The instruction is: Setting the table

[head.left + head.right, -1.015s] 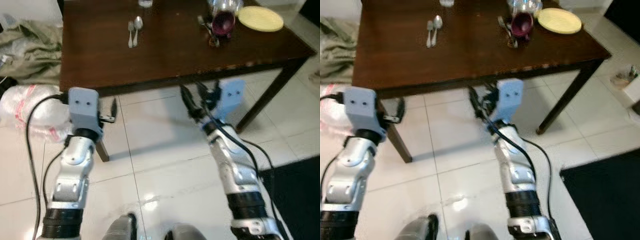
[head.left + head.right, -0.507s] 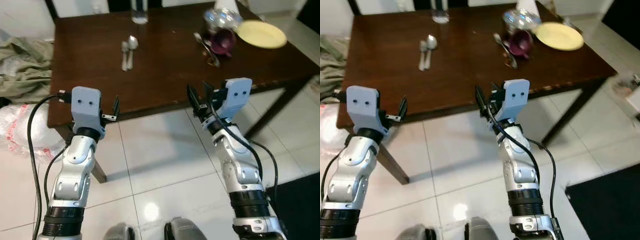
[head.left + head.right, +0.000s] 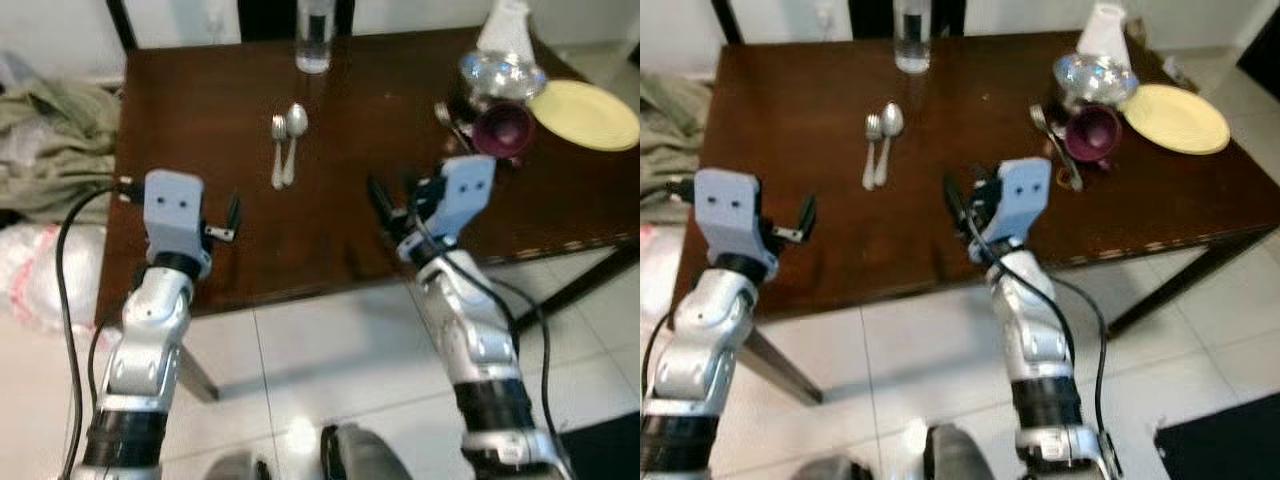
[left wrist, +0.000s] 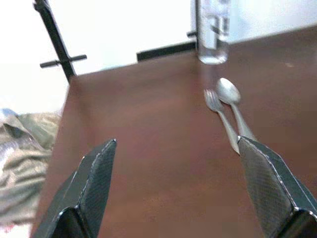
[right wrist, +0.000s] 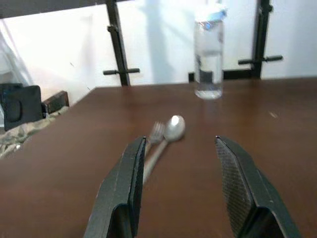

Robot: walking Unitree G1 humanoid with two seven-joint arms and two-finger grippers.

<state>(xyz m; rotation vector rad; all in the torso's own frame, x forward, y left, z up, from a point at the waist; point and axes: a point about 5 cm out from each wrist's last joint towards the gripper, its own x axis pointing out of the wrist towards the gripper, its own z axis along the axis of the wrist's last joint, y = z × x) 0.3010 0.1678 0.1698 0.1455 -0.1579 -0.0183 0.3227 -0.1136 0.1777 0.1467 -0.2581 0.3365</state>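
Table [image 3: 820,120] near edge under both arms | left end effector [image 4: 173,188] released | right end effector [image 5: 181,183] released | fork [image 3: 870,150], spoon [image 3: 886,140] ahead, side by side

No lettering can be read anywhere; the water bottle [image 5: 208,58] perhaps bears a label, too blurred.
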